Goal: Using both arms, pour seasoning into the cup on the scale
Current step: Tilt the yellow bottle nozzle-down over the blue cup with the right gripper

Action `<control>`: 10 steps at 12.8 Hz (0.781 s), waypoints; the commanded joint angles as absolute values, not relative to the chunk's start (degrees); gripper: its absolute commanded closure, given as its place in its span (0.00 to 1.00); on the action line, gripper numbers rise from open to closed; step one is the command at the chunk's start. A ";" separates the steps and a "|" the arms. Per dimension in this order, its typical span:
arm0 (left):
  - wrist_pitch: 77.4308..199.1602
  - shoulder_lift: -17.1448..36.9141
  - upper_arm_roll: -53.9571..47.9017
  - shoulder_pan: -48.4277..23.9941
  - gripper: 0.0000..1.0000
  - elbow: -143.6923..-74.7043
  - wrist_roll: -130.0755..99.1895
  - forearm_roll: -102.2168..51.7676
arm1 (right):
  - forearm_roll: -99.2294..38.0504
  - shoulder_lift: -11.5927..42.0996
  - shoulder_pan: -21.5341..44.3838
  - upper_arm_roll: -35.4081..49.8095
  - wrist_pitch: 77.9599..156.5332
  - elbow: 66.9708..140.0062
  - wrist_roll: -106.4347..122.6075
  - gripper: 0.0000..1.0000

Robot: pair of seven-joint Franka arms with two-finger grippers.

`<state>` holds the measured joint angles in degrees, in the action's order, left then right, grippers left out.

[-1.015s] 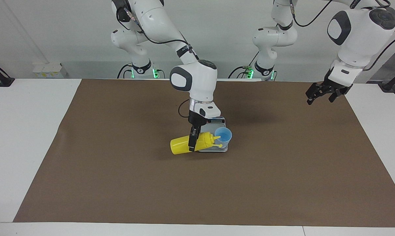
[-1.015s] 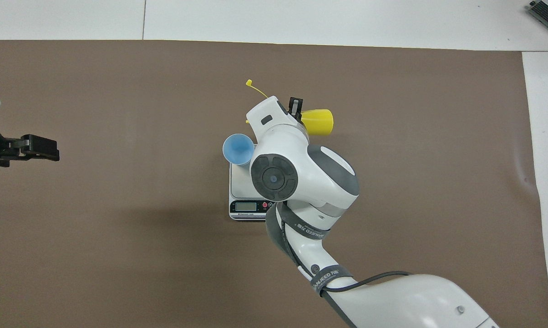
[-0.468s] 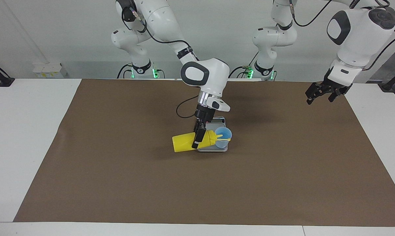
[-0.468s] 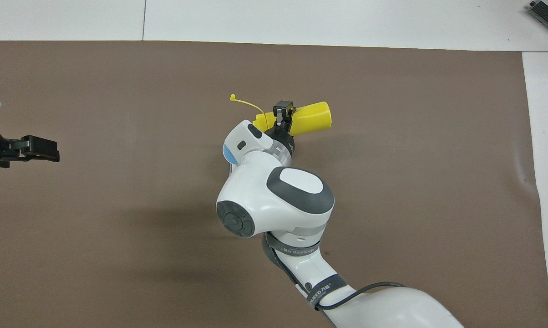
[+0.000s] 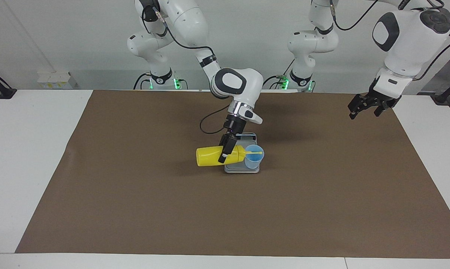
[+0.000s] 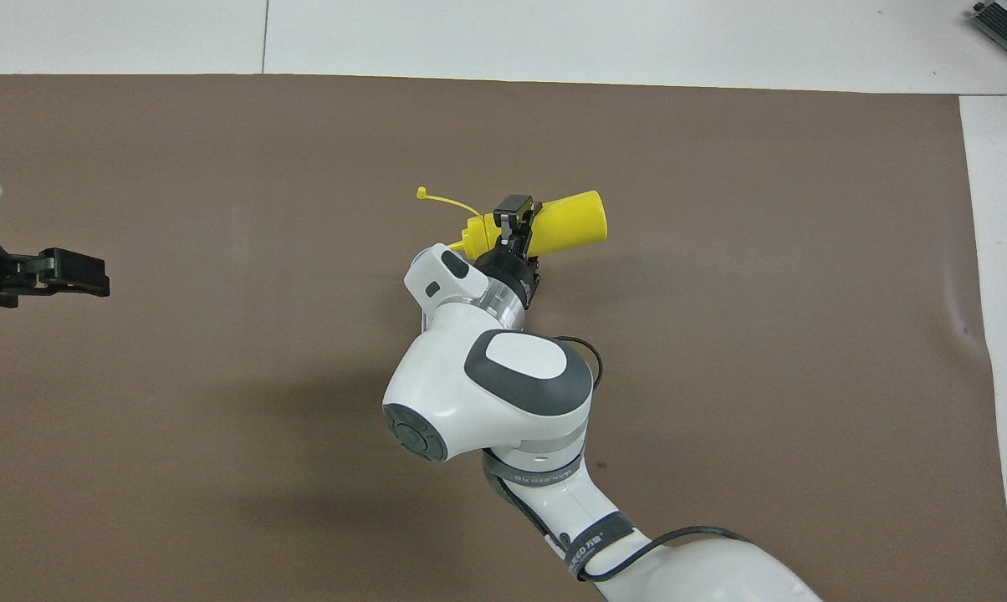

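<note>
Yellow seasoning [image 5: 210,156], unlabelled, gripped sideways by right pincer [image 5: 225,152]; left pincer [image 5: 367,107] open.

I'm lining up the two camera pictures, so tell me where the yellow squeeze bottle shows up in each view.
Facing view: the yellow squeeze bottle lies almost level at the picture's middle, held by the right gripper, nozzle at the blue cup on the scale.
Overhead view: above centre, its base pointing toward the picture's right, the right gripper clamped across it.
Shared landmark: the bottle's thin cap strap.
</note>
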<state>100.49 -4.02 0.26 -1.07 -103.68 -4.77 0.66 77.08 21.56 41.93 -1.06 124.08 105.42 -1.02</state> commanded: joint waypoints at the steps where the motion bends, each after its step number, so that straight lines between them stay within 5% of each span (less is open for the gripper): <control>1: 100.63 -5.01 0.53 -1.05 0.00 -104.50 -4.57 -0.09 | 81.03 17.93 42.89 -0.97 121.99 109.51 -3.77 1.00; 10: 100.63 -5.01 0.53 -1.05 0.00 -104.50 -4.57 -0.09 | 76.49 18.72 41.32 -0.88 123.39 104.95 -3.69 1.00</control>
